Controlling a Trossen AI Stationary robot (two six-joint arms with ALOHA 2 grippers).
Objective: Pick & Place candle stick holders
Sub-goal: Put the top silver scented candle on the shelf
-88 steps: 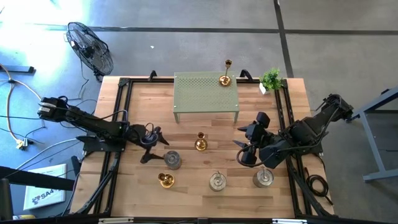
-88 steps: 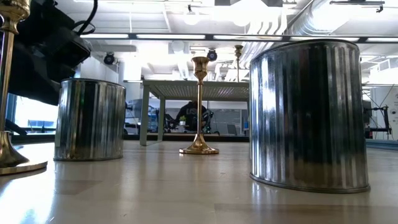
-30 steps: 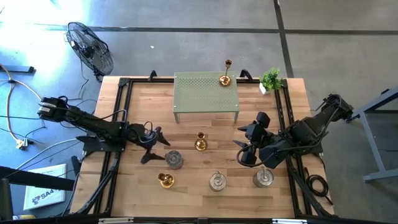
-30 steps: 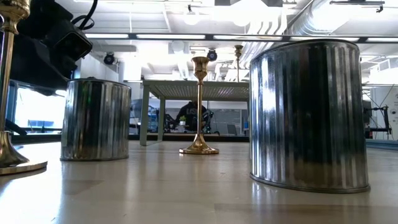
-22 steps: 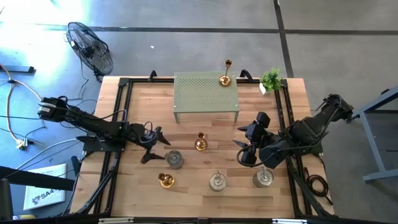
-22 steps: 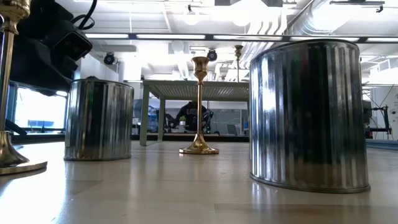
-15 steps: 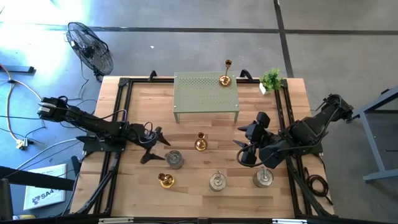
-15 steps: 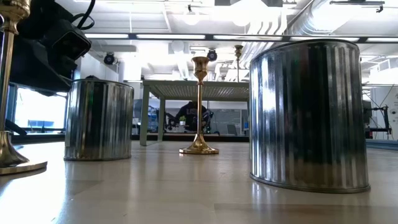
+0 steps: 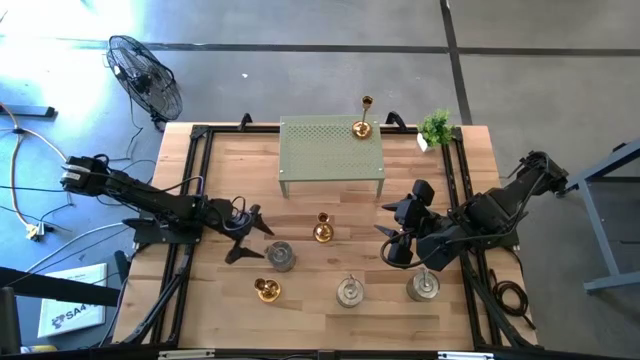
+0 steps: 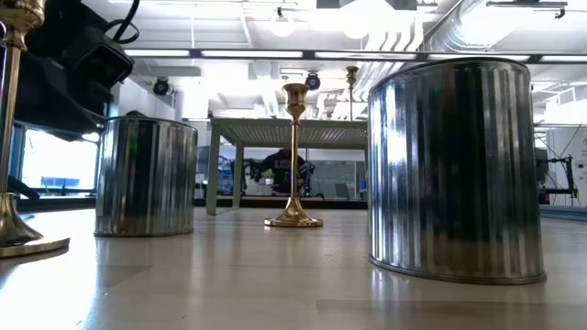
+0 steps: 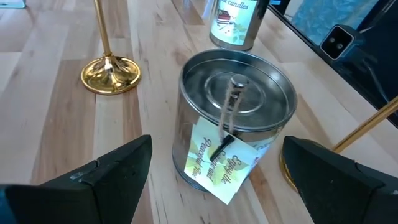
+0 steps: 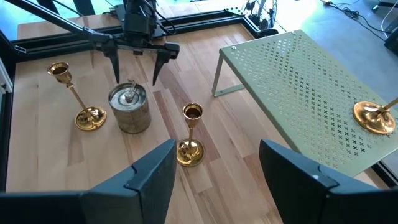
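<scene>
My left gripper [image 9: 250, 236] is open at the table's left-middle, its fingertips at the near side of a silver tin holder [image 11: 236, 118] with a paper tag, which stands on its base [image 9: 279, 257]. Two more silver holders [image 9: 349, 291] [image 9: 423, 285] stand near the front edge. One gold holder [image 9: 322, 228] stands mid-table, one [image 9: 266, 290] at front left, and one [image 9: 362, 125] on the green stand [image 9: 330, 150]. My right gripper [image 9: 395, 238] is open and empty right of centre, above the table. My left gripper comes at the silver tin level from the table's left, the tin still ahead of both fingertips. I cannot tell whether either finger touches the wall. The tin stands upright on the table.
A small potted plant [image 9: 435, 127] stands at the back right corner. Black frame rails [image 9: 195, 190] run along the table's sides. In the low view the nearest silver holder [image 10: 449, 170] fills the right side and a gold stem [image 10: 11, 137] the left edge.
The silver tin just beyond my left fingertips has slid a little toward the table's right, staying upright. My left gripper has edged the same way, still open. My right arm has kept still.
</scene>
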